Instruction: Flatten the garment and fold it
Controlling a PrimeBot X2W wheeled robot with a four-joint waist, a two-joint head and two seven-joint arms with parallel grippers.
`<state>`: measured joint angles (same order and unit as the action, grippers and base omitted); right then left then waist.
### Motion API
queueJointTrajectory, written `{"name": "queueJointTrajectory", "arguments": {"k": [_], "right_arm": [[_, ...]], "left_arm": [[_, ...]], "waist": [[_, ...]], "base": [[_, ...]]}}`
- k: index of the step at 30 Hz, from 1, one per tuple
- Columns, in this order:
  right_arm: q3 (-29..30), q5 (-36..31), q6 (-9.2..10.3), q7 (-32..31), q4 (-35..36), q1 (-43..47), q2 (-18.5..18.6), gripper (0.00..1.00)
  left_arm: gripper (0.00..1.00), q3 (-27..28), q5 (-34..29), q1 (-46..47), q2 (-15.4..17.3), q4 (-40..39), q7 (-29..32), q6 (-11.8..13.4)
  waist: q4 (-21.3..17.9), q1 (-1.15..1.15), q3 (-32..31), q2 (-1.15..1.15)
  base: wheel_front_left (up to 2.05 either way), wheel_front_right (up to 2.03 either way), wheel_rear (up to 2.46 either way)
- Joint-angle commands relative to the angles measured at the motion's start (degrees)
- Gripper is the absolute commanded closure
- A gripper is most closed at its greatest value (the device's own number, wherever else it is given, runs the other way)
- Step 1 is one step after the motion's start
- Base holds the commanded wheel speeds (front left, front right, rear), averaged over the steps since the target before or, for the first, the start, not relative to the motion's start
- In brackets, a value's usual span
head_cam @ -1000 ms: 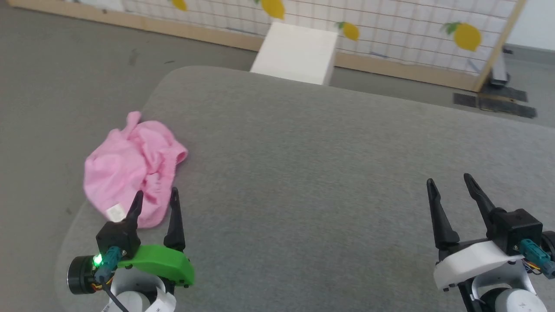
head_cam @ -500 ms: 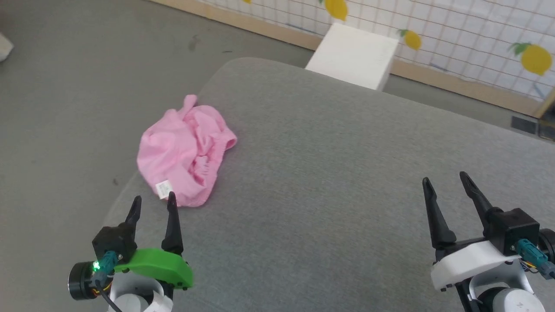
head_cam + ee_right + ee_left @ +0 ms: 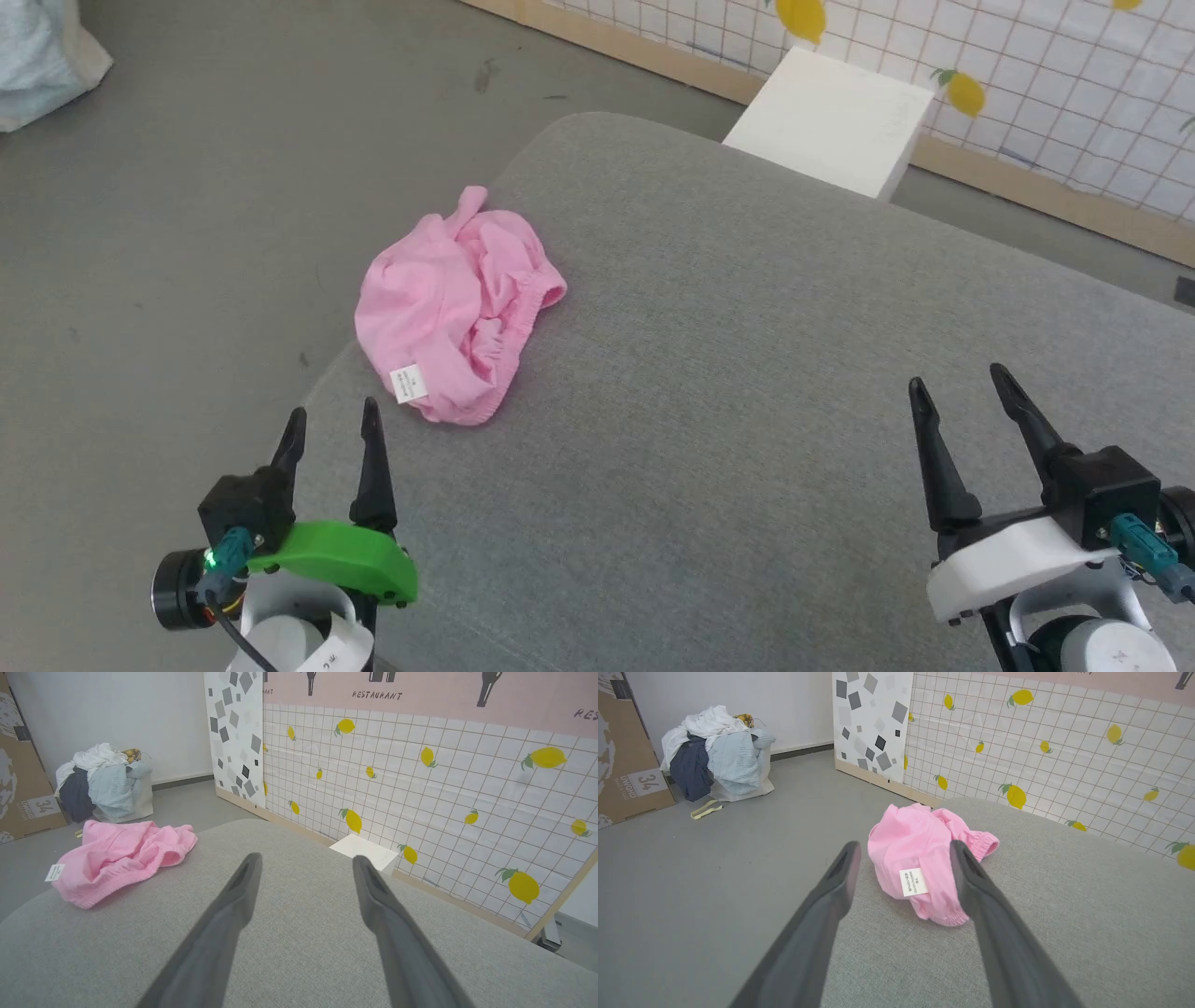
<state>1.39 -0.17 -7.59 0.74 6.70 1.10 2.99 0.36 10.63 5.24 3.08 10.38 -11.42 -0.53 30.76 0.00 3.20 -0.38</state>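
The garment [image 3: 457, 317] lies bunched by the table's [image 3: 747, 373] left edge — straight ahead of the wide-open left hand [image 3: 333, 413]; the right hand [image 3: 957, 378], also wide, is well apart.

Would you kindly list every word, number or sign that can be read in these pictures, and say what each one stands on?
"RESTAURANT": on the pink wall band.
"RES", cut off at the picture's edge: on the same band, further right.
"34": on the cardboard box; the smaller print beside it is blurred.
The white label on the garment: print too small to read.
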Motion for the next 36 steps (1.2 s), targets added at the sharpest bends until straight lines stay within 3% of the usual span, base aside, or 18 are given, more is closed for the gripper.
{"name": "queueJointTrajectory", "arguments": {"k": [1, 11, 21, 28, 36], "right_arm": [[-0.11, -0.52, 0.08, -0.22, 0.61, -0.03, -0.08, 0.00], [-0.48, -1.45, 0.09, -1.45, 2.40, -0.67, -0.10, 0.00], [-1.88, -3.61, 0.09, -3.67, 5.87, -3.19, -0.11, 0.00], [-2.95, -5.48, 0.10, -4.94, 7.26, -6.06, -0.12, 0.00], [-4.26, -5.77, 0.10, -5.34, 7.06, -8.71, -0.11, 0.00]], "left_arm": [[0.00, -0.13, 0.85, 1.23, -0.16, 0.46, -0.57, -0.24], [0.00, 0.35, 0.66, 8.33, -0.17, 1.97, -1.74, -1.23], [0.00, 1.96, 3.44, 27.86, 3.58, 13.39, -1.34, -4.80], [0.00, -0.86, 10.13, 40.59, 8.27, 29.48, 11.66, -6.82], [0.00, -5.35, 20.40, 45.88, 11.06, 42.52, 28.91, -6.94]], "waist": [[0.74, 0.00, 0.23, 0.30], [2.52, 0.00, 2.70, 0.33], [-0.16, 0.00, 9.61, 0.37], [-4.44, 0.00, 16.22, 0.38], [-8.74, 0.00, 21.44, 0.38]], "base": [[0.00, 0.00, 0.00], [0.00, 0.00, 0.00], [0.00, 0.00, 0.00], [0.00, 0.00, 0.00], [0.00, 0.00, 0.00]]}}
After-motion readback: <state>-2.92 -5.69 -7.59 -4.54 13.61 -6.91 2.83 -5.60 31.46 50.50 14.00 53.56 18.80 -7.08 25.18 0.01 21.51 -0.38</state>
